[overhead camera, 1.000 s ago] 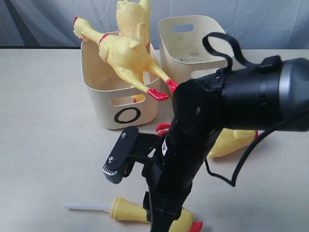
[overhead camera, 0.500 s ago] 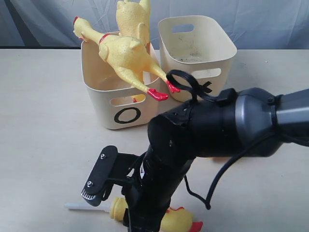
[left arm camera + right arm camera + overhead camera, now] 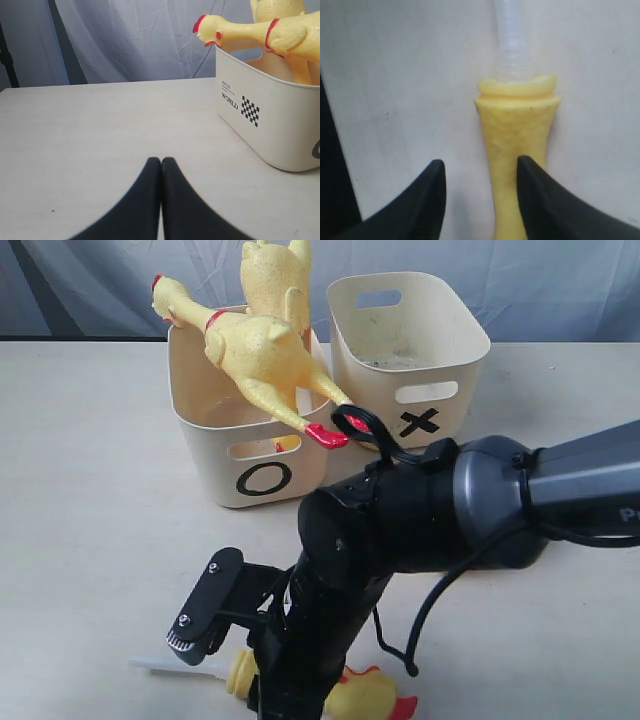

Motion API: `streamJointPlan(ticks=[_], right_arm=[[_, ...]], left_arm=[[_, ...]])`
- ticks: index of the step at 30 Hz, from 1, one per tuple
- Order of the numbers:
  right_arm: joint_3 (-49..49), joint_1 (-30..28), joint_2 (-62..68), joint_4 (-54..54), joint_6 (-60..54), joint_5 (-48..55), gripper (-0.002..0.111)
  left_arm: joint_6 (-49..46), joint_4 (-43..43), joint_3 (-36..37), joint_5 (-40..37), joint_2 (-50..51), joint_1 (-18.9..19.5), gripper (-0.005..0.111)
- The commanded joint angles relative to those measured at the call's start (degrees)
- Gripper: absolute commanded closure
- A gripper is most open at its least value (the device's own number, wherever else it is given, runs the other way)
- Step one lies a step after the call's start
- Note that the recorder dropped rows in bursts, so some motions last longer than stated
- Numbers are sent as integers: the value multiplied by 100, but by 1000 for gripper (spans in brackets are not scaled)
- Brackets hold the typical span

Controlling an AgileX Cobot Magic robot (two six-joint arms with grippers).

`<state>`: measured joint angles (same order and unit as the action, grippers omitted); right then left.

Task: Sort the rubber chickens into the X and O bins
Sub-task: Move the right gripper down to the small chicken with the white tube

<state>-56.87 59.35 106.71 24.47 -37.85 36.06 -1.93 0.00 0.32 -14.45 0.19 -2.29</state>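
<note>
My right fingers stand apart astride the small chicken on the worktop; my left fingers are together. In the exterior view the right arm hides the middle of that chicken, in front of the O bin.

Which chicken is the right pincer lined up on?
The small white-tubed chicken lying on the table, at the open right pincer; the two larger chickens in view sit in the O bin.
</note>
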Motion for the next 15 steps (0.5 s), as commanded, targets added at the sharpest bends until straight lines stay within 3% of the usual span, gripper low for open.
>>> streamJointPlan(ticks=[1,15], right_arm=[[22,11,251,-23,51,-688,64],[22,11,-321,-283,61,-613,64]], left_arm=[[37,0,-32,76,-19,-17,107],[37,0,-32,76,-19,-17,107]])
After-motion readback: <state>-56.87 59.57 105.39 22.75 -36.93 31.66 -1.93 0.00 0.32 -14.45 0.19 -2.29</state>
